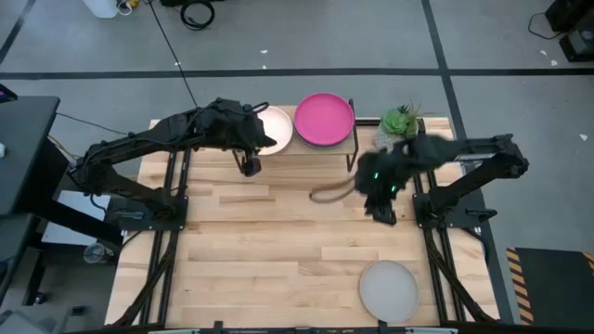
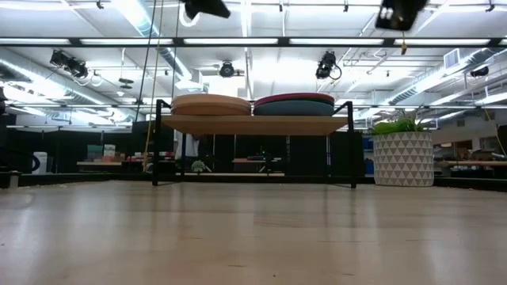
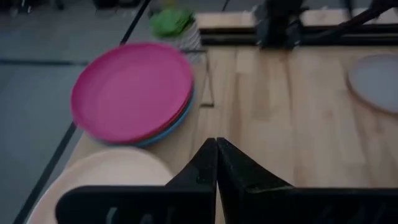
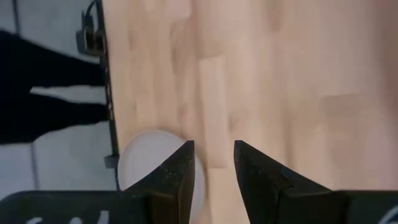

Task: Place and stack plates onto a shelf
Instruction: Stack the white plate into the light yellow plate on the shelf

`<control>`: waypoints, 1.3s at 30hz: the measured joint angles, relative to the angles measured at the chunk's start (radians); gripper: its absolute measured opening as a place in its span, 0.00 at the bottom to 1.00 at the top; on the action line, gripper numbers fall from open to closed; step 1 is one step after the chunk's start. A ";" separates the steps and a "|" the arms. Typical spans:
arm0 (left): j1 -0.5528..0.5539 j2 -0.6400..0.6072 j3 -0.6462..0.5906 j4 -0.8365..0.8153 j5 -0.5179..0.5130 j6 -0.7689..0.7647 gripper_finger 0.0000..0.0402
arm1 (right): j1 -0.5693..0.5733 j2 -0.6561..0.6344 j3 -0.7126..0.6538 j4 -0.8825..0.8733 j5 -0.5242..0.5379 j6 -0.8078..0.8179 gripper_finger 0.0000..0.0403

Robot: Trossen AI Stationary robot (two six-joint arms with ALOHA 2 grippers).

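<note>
We see the shelf (image 2: 253, 124) standing at the table's (image 1: 278, 250) twelve o'clock edge, with two stacks of plates on its plank top. The stack toward nine o'clock is topped by a cream plate (image 1: 277, 128); in the low view its upper plates look tan and cream (image 2: 211, 104). The stack toward three o'clock is topped by the magenta plate (image 1: 324, 119), and the low view shows a dark teal plate (image 2: 295, 107) under it, while the left wrist view shows a blue rim (image 3: 175, 122) peeking out beneath the magenta one (image 3: 132, 91).

The grey plate (image 1: 390, 289) lies alone on the table near the five o'clock corner, well apart from the shelf. It also shows in the right wrist view (image 4: 149, 160) and at the edge of the left wrist view (image 3: 376, 81).

The left gripper (image 1: 251, 166) hovers just in front of the shelf, on the six o'clock side of the cream stack; its fingers (image 3: 205, 168) are pressed together and hold nothing.

The right gripper (image 1: 384, 214) hangs over the table toward three o'clock, in front of the shelf's right end, between the shelf and the grey plate. Its fingers (image 4: 180, 171) stand a narrow gap apart with nothing between them.

A potted plant (image 1: 401, 120) in a patterned white pot (image 2: 402, 158) sits just beside the shelf at its three o'clock end.
</note>
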 joint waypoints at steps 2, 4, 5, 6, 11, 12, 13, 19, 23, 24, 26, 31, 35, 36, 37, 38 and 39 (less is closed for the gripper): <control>-0.024 -0.001 0.000 0.019 -0.001 0.004 0.02 | 0.039 -0.010 -0.104 0.083 -0.025 0.023 0.30; -0.042 -0.001 0.000 0.028 -0.001 0.010 0.02 | 0.079 -0.013 -0.197 0.142 -0.045 0.043 0.30; -0.051 -0.001 0.000 0.031 -0.001 0.012 0.02 | 0.100 -0.013 -0.239 0.162 -0.047 0.049 0.30; -0.059 -0.001 0.000 0.032 -0.001 0.012 0.01 | 0.122 -0.013 -0.281 0.184 -0.049 0.053 0.30; -0.081 -0.039 -0.090 0.103 -0.002 0.006 0.01 | 0.224 -0.013 -0.464 0.316 -0.093 0.131 0.30; -0.081 -0.058 -0.123 0.140 -0.002 -0.001 0.01 | 0.243 -0.013 -0.493 0.338 -0.098 0.150 0.30; -0.081 -0.078 -0.154 0.190 -0.002 -0.016 0.01 | 0.263 -0.011 -0.518 0.361 -0.100 0.163 0.30; -0.079 -0.195 -0.332 0.322 -0.047 -0.129 0.02 | 0.360 0.011 -0.637 0.524 -0.099 0.181 0.32; -0.083 -0.250 -0.380 0.333 -0.075 -0.185 0.02 | 0.406 0.066 -0.668 0.574 -0.016 0.169 0.38; -0.086 -0.261 -0.391 0.329 -0.076 -0.198 0.02 | 0.414 0.082 -0.671 0.573 0.005 0.158 0.40; -0.087 -0.280 -0.398 0.327 -0.079 -0.209 0.02 | 0.434 0.114 -0.670 0.584 0.036 0.124 0.42; -0.087 -0.321 -0.400 0.280 -0.082 -0.227 0.02 | 0.467 0.193 -0.670 0.624 0.081 0.087 0.42; -0.087 -0.357 -0.400 0.269 -0.083 -0.232 0.03 | 0.487 0.245 -0.670 0.648 0.097 0.109 0.38; -0.087 -0.365 -0.400 0.269 -0.083 -0.232 0.03 | 0.492 0.255 -0.670 0.647 0.112 0.120 0.35; -0.087 -0.373 -0.400 0.263 -0.083 -0.232 0.03 | 0.497 0.265 -0.669 0.643 0.126 0.129 0.33; -0.087 -0.380 -0.400 0.257 -0.083 -0.232 0.03 | 0.499 0.272 -0.667 0.644 0.134 0.135 0.30; -0.087 -0.387 -0.400 0.253 -0.083 -0.234 0.03 | 0.502 0.278 -0.664 0.643 0.142 0.139 0.27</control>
